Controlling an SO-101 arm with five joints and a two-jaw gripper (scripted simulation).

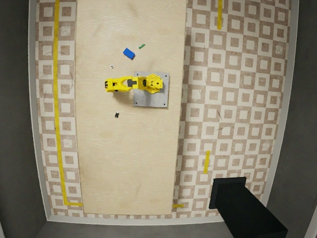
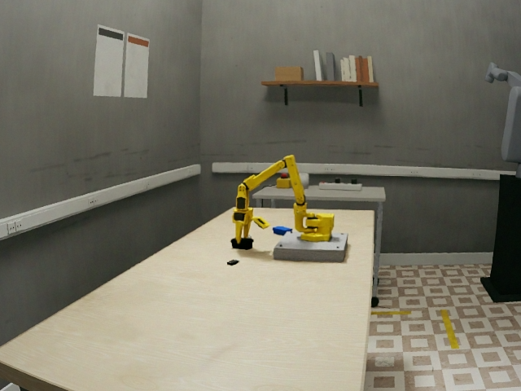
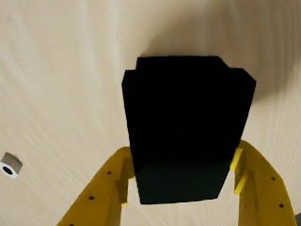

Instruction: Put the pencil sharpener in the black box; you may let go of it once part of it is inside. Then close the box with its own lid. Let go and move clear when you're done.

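My gripper (image 1: pixel 107 86) (image 2: pixel 242 239) (image 3: pixel 182 179) reaches straight down to the table, left of the arm's base. It is shut on the black box (image 2: pixel 242 245) (image 3: pixel 184 126), which rests on the table top. In the wrist view the box is one dark block with cut corners. I cannot tell its lid from its body, and its inside is hidden. A small white piece with a dark hole (image 1: pixel 112 66) (image 3: pixel 9 169) lies on the table beside it. A small black piece with a white end (image 1: pixel 116 114) (image 2: pixel 232 261) lies apart on the other side.
A blue block (image 1: pixel 129 53) (image 2: pixel 281 230) and a small green stick (image 1: pixel 141 46) lie on the table beyond the arm. The arm stands on a grey base plate (image 1: pixel 153 99) (image 2: pixel 311 252). A black cabinet (image 1: pixel 243 205) stands on the floor off the table.
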